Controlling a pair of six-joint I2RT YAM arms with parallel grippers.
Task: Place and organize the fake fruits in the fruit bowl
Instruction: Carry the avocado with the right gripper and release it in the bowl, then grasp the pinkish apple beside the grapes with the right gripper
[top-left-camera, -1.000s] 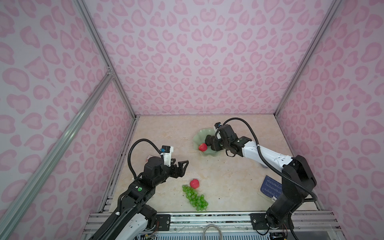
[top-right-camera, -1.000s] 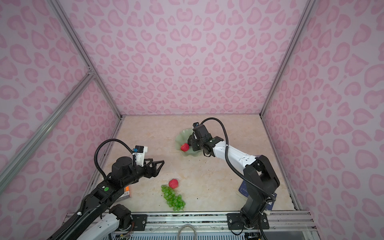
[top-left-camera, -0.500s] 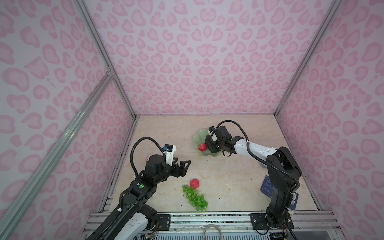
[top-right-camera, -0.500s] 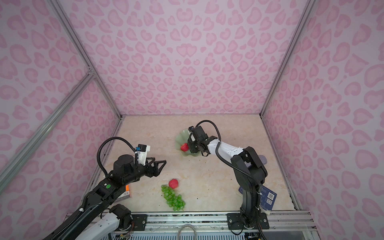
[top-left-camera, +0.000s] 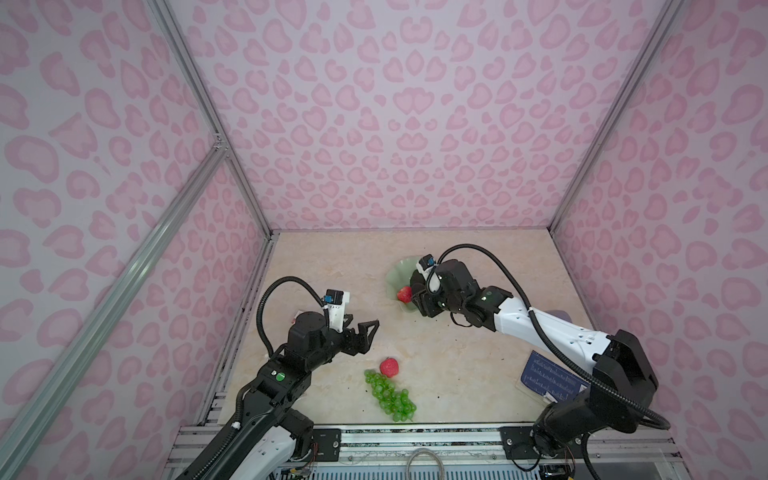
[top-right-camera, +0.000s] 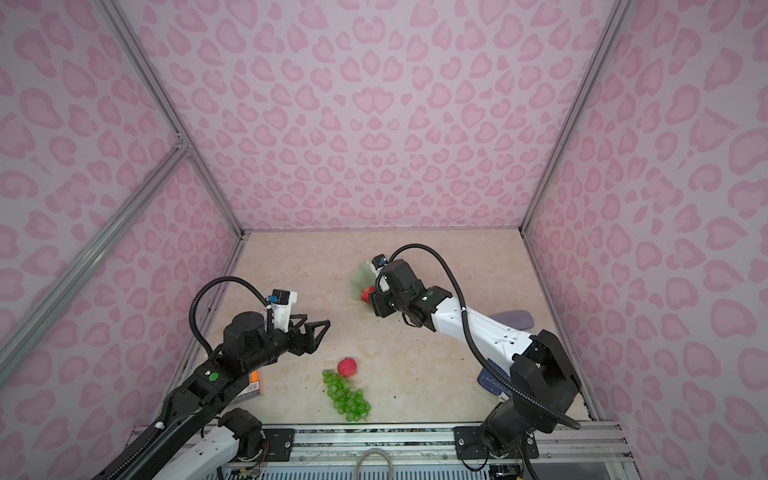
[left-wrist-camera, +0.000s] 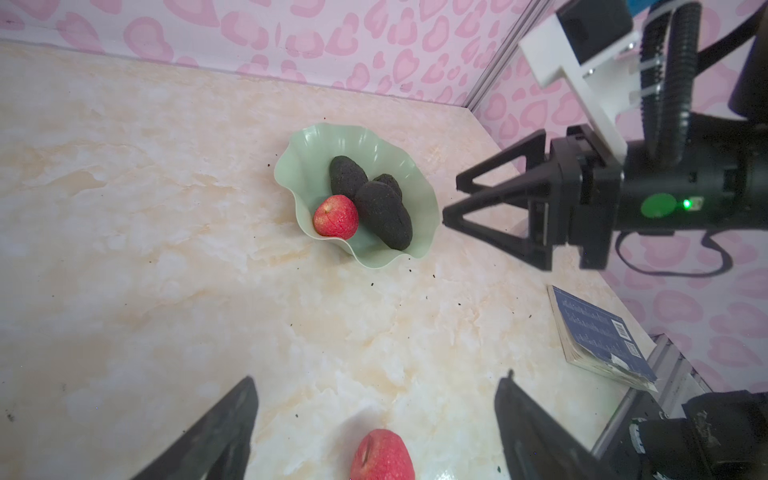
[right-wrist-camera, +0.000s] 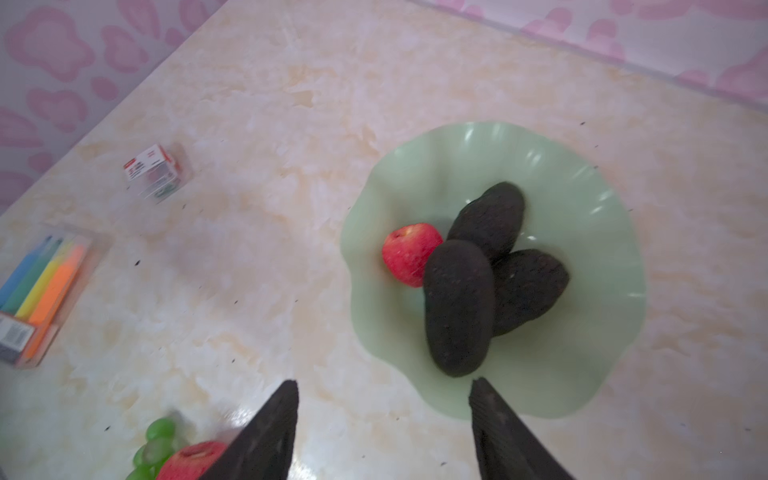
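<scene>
Far centre of table (top-left-camera: 478, 257): fruit bowl (left-wrist-camera: 309, 164) holding three black avocados (left-wrist-camera: 384, 216) and one red fruit (left-wrist-camera: 336, 216).
Near centre: second red fruit (top-left-camera: 389, 367) just beside green grapes (top-left-camera: 390, 395), both on table.
Left gripper (top-left-camera: 365, 320): jaws apart, empty, left of second red fruit.
Right gripper (left-wrist-camera: 451, 200): jaws apart, empty, at bowl's right side.

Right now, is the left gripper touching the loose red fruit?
Apart. The left wrist view shows bare table on both sides of the loose red fruit, separating it from the fingers of the open left gripper.
</scene>
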